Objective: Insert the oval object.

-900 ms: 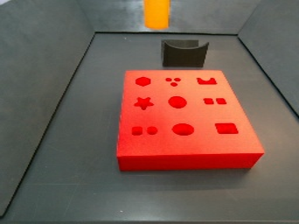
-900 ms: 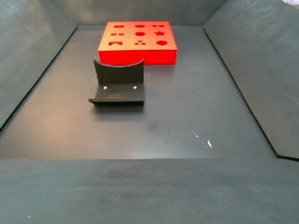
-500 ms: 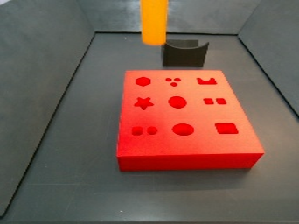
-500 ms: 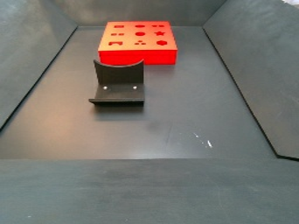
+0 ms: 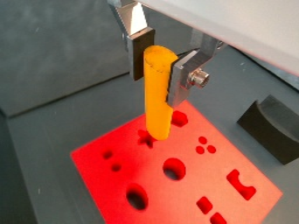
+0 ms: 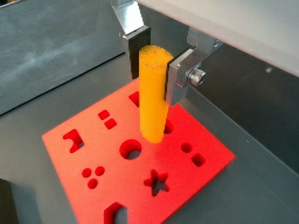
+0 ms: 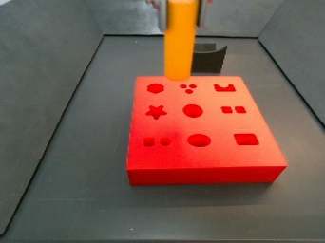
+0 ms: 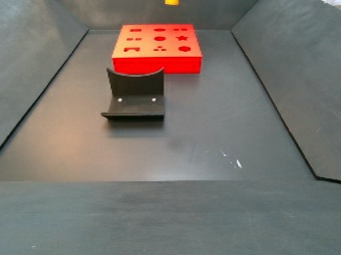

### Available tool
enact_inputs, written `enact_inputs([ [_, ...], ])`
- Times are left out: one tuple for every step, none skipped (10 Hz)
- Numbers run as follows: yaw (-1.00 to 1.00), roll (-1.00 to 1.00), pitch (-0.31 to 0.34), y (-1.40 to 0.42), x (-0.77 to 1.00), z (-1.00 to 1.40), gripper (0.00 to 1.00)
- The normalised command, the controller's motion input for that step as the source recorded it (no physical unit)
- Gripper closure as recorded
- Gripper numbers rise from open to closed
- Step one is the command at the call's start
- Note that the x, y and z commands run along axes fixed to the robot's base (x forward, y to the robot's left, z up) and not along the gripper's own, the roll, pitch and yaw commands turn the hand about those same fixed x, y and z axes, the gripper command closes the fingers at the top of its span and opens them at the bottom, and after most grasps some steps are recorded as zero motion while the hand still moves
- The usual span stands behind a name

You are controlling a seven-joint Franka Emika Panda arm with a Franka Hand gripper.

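Note:
My gripper (image 5: 163, 63) is shut on the top of the oval object (image 5: 158, 101), a long orange-yellow peg that hangs upright between the silver fingers; both wrist views show this (image 6: 153, 92). In a side view the peg (image 7: 180, 40) hangs above the far edge of the red block (image 7: 203, 133), its lower end still above the block's top. The block's top has several shaped holes, among them an oval hole (image 7: 200, 140) near the front. The other side view shows the block (image 8: 158, 47) far off and only the peg's tip (image 8: 173, 2) at the frame's edge.
The dark fixture (image 7: 206, 57) stands just behind the red block, and also shows in a side view (image 8: 135, 95) and a wrist view (image 5: 274, 129). Grey walls (image 7: 57, 57) close in the dark floor on all sides.
The peg has come down and slightly toward the block; earlier only its lower end showed at the top of the side view, now most of its length shows.

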Motion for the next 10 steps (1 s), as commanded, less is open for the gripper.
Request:
enact_inputs([
  [0.41,0.17,0.049,-0.25,0.29,-0.01,1.00],
  [0.39,0.12,0.023,-0.24,0.24,0.00,1.00],
  [0.36,0.10,0.000,-0.21,0.17,-0.03,1.00],
  [0.20,0.04,0.000,-0.30,0.33,-0.22,1.00],
  [0.00,-0.09,0.000,-0.17,0.39,-0.45,1.00],
  [-0.07,-0.21,0.023,-0.07,0.59,-0.39,1.00],
  [-0.09,-0.25,0.026,-0.05,0.58,-0.33,1.00],
  [-0.10,-0.22,0.004,-0.02,0.52,-0.26,1.00],
  [0.00,-0.15,-0.004,-0.03,0.40,-0.13,1.00],
  [0.07,-0.04,-0.024,-0.12,0.31,-0.10,1.00],
])
